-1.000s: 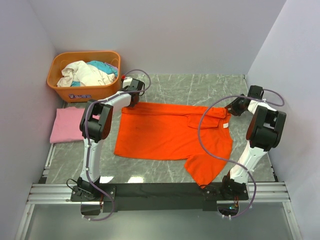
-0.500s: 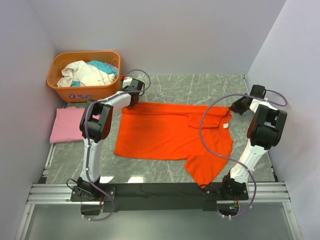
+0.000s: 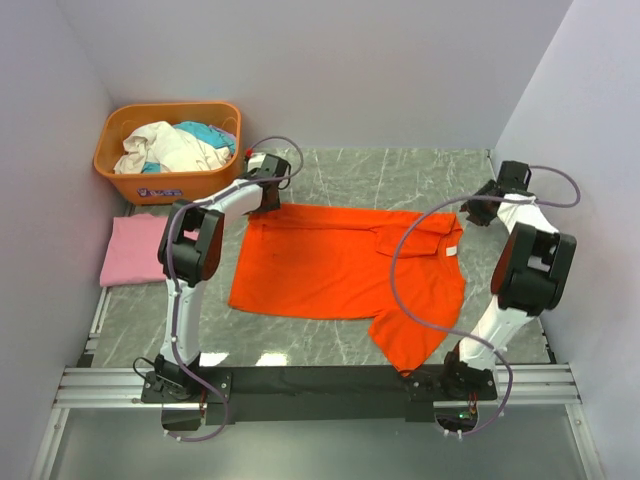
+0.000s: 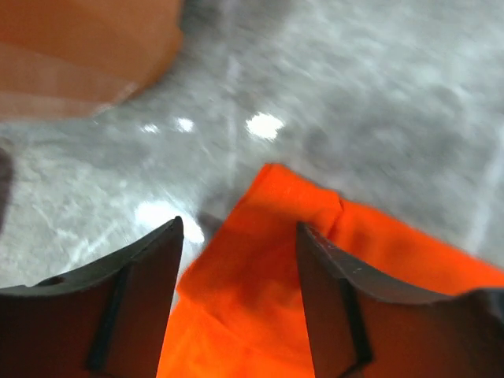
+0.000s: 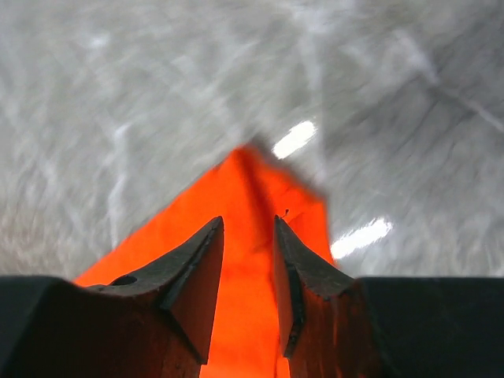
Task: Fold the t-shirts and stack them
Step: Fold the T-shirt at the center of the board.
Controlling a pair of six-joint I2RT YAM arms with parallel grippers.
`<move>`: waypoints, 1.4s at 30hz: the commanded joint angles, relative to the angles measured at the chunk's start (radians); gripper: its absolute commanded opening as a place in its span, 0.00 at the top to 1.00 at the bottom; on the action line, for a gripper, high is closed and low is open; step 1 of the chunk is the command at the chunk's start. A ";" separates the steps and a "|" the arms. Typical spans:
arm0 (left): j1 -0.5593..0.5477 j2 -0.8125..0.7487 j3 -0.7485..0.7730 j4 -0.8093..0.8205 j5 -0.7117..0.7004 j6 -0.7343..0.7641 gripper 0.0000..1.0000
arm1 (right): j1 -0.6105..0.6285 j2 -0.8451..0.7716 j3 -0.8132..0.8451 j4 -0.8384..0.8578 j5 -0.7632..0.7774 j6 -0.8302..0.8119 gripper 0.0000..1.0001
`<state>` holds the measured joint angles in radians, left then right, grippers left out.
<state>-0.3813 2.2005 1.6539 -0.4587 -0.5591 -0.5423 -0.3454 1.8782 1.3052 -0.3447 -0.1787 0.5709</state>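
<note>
Top external view: the orange-red t-shirt (image 3: pixel 340 265) lies spread flat across the middle of the grey marble table (image 3: pixel 400 170), with one sleeve pointing toward the near edge and the collar end toward the right. The pink t-shirt (image 3: pixel 135 250) sits folded at the left edge of the table, well apart from the orange one and just in front of the orange plastic basket (image 3: pixel 165 186), which holds a heap of white and teal clothes (image 3: pixel 175 145).

The left gripper (image 3: pixel 266 197) hangs over the far left corner of the orange-red shirt. The right gripper (image 3: pixel 472 212) is at the far right corner, by the collar.

In the left wrist view the two dark fingers (image 4: pixel 134 315) stand wide apart, with the shirt's corner lying on the marble between and below them. They are released and clasp nothing.

The right wrist view shows a narrower gap. Its fingers (image 5: pixel 189 283) are parted above a pointed corner of orange cloth that rests on the table (the cloth's colour reflects on their inner faces). No fabric is pinched between them.
</note>
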 commanded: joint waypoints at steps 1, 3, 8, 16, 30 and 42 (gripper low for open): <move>-0.045 -0.110 0.073 -0.044 0.071 -0.008 0.34 | 0.077 -0.180 -0.036 -0.019 0.099 -0.103 0.61; -0.056 -0.156 0.101 -0.087 0.091 -0.008 0.25 | 0.158 -0.226 -0.061 -0.020 0.136 -0.159 0.61; -0.074 -0.312 0.153 -0.182 0.171 -0.022 0.14 | 0.388 -0.281 -0.144 -0.045 0.223 -0.330 0.62; -0.073 -0.646 -0.132 -0.120 0.130 0.067 0.10 | 0.597 -0.278 -0.242 -0.065 0.415 -0.489 0.60; -0.027 -0.894 -0.517 0.043 -0.015 0.128 0.11 | 0.766 -0.114 -0.169 -0.125 0.519 -0.614 0.54; -0.022 -0.869 -0.528 0.043 -0.068 0.145 0.11 | 0.767 -0.054 -0.142 -0.129 0.567 -0.648 0.57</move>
<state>-0.4084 1.3266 1.1206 -0.4477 -0.5964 -0.4114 0.4229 1.8114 1.1313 -0.4728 0.3622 -0.0589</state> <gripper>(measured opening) 0.888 0.437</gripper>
